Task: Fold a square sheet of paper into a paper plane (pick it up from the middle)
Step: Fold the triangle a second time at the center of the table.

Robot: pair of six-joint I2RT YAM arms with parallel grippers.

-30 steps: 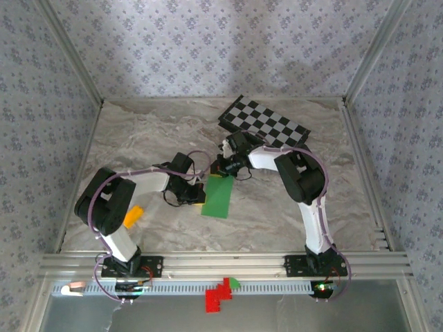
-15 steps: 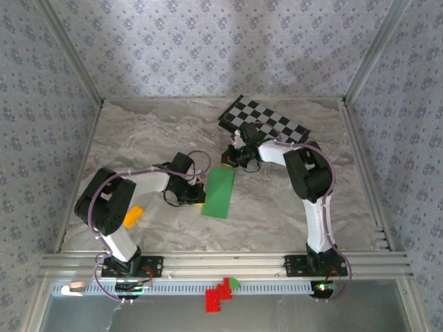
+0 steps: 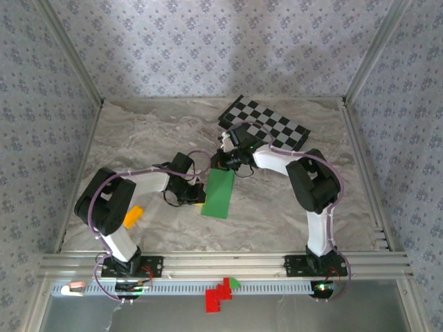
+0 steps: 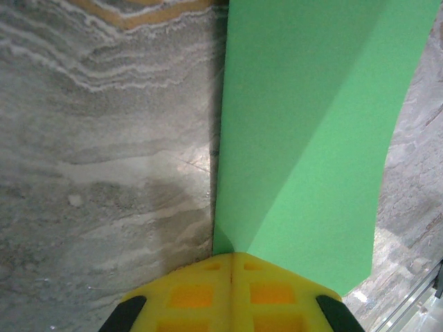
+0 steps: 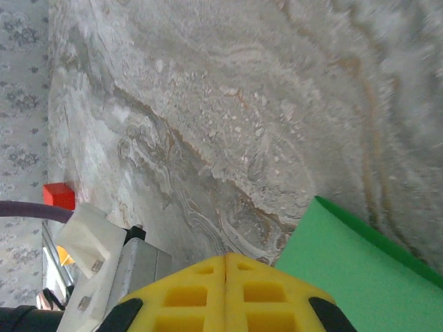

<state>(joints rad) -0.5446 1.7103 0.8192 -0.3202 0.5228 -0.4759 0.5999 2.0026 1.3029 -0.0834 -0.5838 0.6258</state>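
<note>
On the marble table [image 3: 138, 131], the checkerboard [image 3: 266, 124] lies far right, and everything that matters sits off its near-left corner. The square sheet of paper [image 3: 220, 195], doubled into a narrow strip, lies flat near that corner, with its long axis running away from the checkerboard toward the arm bases. The right gripper [image 3: 220, 164] sits between checkerboard and strip, just beside the strip's short end closest to the checkerboard. Its yellow pads [image 5: 187, 294] are pressed together on nothing, a green corner just to their side. The left gripper [image 3: 198, 194] meets the long edge turned away from the checkerboard, near the end closest to the arm bases. Its pads are closed against the paper, and I cannot tell whether a layer is caught between them. The next crease likely falls at the checkerboard end, where the right arm is nearer.
</note>
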